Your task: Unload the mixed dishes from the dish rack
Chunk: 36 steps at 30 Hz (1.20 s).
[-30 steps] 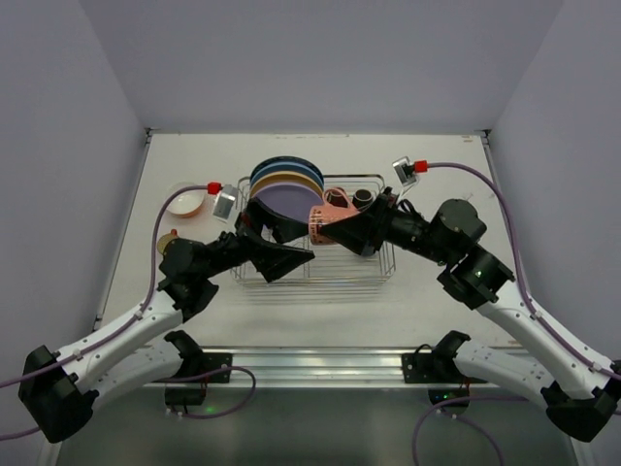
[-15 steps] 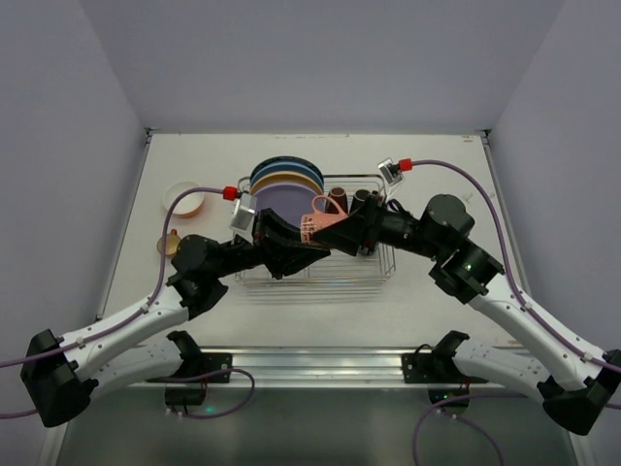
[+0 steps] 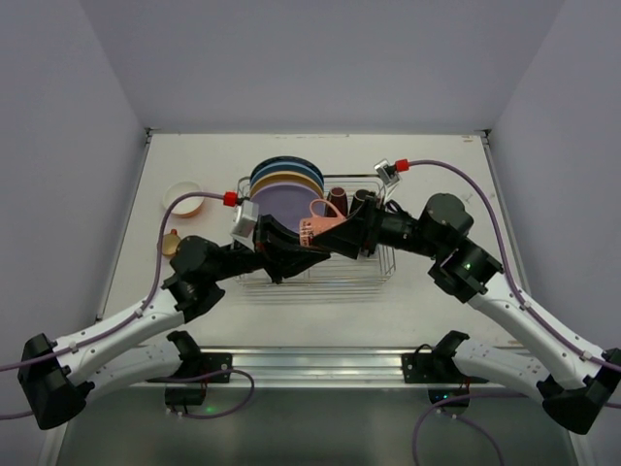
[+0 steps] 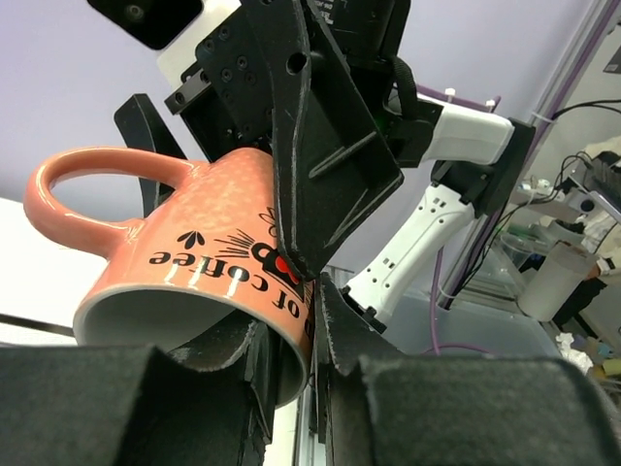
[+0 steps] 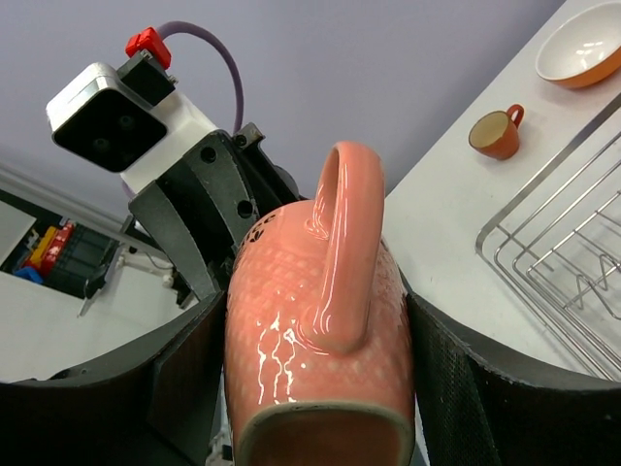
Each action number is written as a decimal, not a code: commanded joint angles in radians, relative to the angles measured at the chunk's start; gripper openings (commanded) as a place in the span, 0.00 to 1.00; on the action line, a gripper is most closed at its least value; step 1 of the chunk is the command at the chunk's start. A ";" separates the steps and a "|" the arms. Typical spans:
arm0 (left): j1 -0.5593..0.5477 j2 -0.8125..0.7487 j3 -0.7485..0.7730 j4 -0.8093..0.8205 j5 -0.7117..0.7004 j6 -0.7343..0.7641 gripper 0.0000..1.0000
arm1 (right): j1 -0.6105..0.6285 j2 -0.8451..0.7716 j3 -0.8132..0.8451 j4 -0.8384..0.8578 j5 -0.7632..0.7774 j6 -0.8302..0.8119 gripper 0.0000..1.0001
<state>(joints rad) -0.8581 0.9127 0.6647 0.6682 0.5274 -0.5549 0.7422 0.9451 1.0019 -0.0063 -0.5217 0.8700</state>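
Note:
A pink cup (image 3: 315, 230) hangs on its side above the dish rack (image 3: 380, 268), a gripper at each end. My left gripper (image 3: 303, 249) is shut on its rim (image 4: 296, 335), one finger inside the mouth and one outside. From the other end my right gripper (image 3: 337, 236) is opening around the cup's body (image 5: 310, 320), handle up between the pads. Lavender (image 3: 287, 205), yellow (image 3: 287, 183) and blue (image 3: 286, 165) plates stand in the rack's back left. A brown cup (image 3: 337, 199) and a black cup (image 3: 361, 199) sit behind the right gripper.
An orange bowl (image 3: 184, 199), white inside, and a small orange cup (image 3: 170, 243) stand on the table left of the rack; the right wrist view shows this bowl (image 5: 582, 44), this cup (image 5: 495, 133) and a rack corner (image 5: 563, 282). Grey walls enclose the table.
My left gripper has come in from the left and closed on the pink cup's rim. The right gripper, still holding the cup, shifted it slightly left.

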 commanded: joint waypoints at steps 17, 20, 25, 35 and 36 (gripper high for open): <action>0.060 0.021 0.422 -1.292 -1.153 0.084 0.00 | -0.023 -0.112 0.118 -0.418 0.480 -0.268 0.99; 0.288 0.124 0.483 -1.501 -1.138 0.072 0.00 | -0.023 -0.124 0.119 -0.443 0.520 -0.305 0.99; 0.596 0.190 0.487 -1.444 -0.883 0.207 0.00 | -0.024 -0.154 0.084 -0.466 0.560 -0.344 0.99; 0.657 0.546 0.619 -1.478 -0.776 0.263 0.00 | -0.029 -0.186 0.057 -0.546 0.597 -0.446 0.99; 0.663 0.551 0.599 -1.467 -0.753 0.269 0.00 | -0.030 -0.189 0.050 -0.546 0.595 -0.462 0.99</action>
<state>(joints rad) -0.2138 1.4734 1.2556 -0.8021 -0.2932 -0.3454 0.7185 0.7708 1.0691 -0.5323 0.0444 0.4713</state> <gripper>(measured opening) 0.180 0.990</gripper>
